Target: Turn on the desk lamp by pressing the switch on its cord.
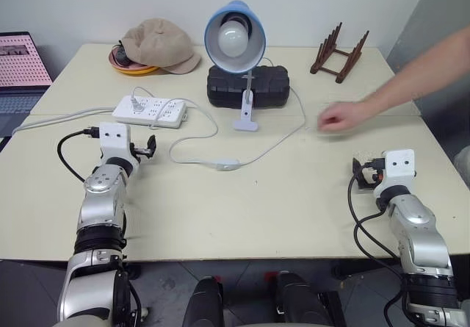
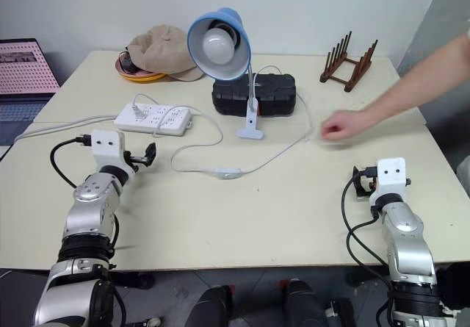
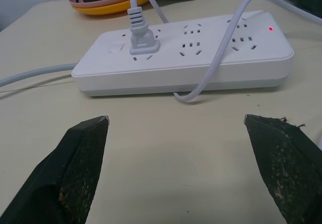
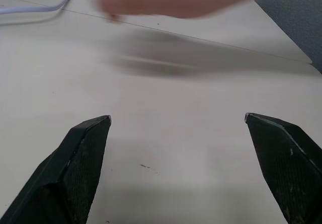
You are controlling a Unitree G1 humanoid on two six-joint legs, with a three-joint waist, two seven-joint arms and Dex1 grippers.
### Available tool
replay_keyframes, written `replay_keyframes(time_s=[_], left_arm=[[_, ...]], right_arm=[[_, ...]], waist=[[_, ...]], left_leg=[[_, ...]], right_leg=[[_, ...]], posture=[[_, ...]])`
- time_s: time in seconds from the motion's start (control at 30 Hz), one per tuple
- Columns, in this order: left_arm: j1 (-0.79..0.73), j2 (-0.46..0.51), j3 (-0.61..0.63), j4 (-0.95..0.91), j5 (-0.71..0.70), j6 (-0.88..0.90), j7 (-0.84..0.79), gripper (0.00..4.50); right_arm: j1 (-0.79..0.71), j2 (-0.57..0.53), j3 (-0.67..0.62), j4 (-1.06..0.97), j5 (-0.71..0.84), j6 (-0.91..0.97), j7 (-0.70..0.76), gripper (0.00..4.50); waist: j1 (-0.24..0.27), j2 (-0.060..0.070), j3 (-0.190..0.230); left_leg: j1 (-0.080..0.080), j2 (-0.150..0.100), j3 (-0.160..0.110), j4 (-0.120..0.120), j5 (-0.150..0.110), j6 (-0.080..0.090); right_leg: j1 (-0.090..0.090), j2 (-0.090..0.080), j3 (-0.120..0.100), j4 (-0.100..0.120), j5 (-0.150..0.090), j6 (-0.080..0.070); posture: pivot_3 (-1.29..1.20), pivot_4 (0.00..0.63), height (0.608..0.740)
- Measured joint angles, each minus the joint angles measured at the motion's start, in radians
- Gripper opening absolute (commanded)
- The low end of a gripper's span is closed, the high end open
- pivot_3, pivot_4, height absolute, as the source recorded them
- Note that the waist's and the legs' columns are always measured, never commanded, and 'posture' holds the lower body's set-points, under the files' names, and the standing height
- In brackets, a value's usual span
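Head stereo pair looking down over table [image 1: 257, 217], wrist cameras low, close, facing forward

bright even light, blurred hand [image 4: 181, 0]

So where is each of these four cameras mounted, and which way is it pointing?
Left eye view: on the head, looking forward and down over the table, desk lamp, both arms.
Right eye view: its twin beside it; same scene, with the switch on the cord and a person's hand.
Left wrist view: on the left arm, looking along the open left gripper at the power strip.
Right wrist view: looking along the open right gripper at that hand.
Shared: the strip shows in head and left wrist views.
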Motion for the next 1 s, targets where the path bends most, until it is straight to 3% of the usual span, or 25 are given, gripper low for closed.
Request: replay_keyframes(time_s=[0.37, 0.43, 0.53, 0.7, 0.87, 1.0], left_arm=[[0.001, 0.036, -0.012, -0.004, 0.003, 0.001, -0.071, 4.50], [0.002, 0.072, -0.026, -0.031, -0.008, 0.007, -0.168, 4.50], [-0.010, 0.194, -0.118, -0.109, -0.047, 0.060, -0.468, 4.50], [-0.102, 0.262, -0.247, -0.153, -0.064, 0.099, -0.801, 4.50], [-0.227, 0.252, -0.404, -0.105, -0.020, 0.061, -1.039, 4.50], [-0.326, 0.166, -0.482, 0.023, 0.035, -0.040, -1.116, 4.50]], right_arm=[[0.014, -0.001, 0.003, -0.009, 0.002, 0.002, 0.015, 4.48], [0.019, -0.015, 0.016, -0.033, 0.023, 0.015, 0.073, 4.48], [0.034, -0.077, 0.087, -0.179, 0.189, 0.095, 0.306, 4.48], [0.054, -0.178, 0.171, -0.396, 0.407, 0.237, 0.547, 4.48], [0.051, -0.206, 0.255, -0.467, 0.477, 0.319, 0.609, 4.48], [0.024, -0.173, 0.291, -0.471, 0.468, 0.327, 0.569, 4.48]], waist=[[-0.001, 0.000, 0.000], [-0.001, 0.000, 0.000], [-0.007, 0.000, 0.000], [-0.002, 0.000, 0.000], [0.000, 0.000, 0.000], [0.000, 0.000, 0.000]], left_leg=[[0.000, 0.000, 0.000, 0.000, 0.000, 0.000], [0.000, 0.000, 0.000, 0.000, 0.000, 0.000], [0.000, 0.000, 0.000, 0.000, 0.000, 0.000], [0.000, 0.000, 0.000, 0.000, 0.000, 0.000], [-0.001, 0.000, -0.001, 0.001, 0.000, 0.000], [-0.002, 0.000, -0.001, 0.002, 0.000, 0.000]], right_leg=[[0.000, 0.000, 0.000, 0.000, 0.000, 0.000], [0.000, 0.000, 0.000, 0.000, 0.000, 0.000], [-0.001, 0.001, 0.000, 0.000, 0.000, 0.000], [0.001, 0.000, -0.001, -0.001, -0.001, -0.001], [0.001, 0.000, -0.001, -0.001, -0.001, -0.002], [0.000, 0.000, -0.001, -0.001, -0.001, -0.001]], posture=[[0.00, 0.150, 0.740], [0.00, 0.150, 0.740], [0.00, 0.150, 0.740], [0.00, 0.150, 0.740], [0.00, 0.150, 0.740], [0.00, 0.150, 0.740]])
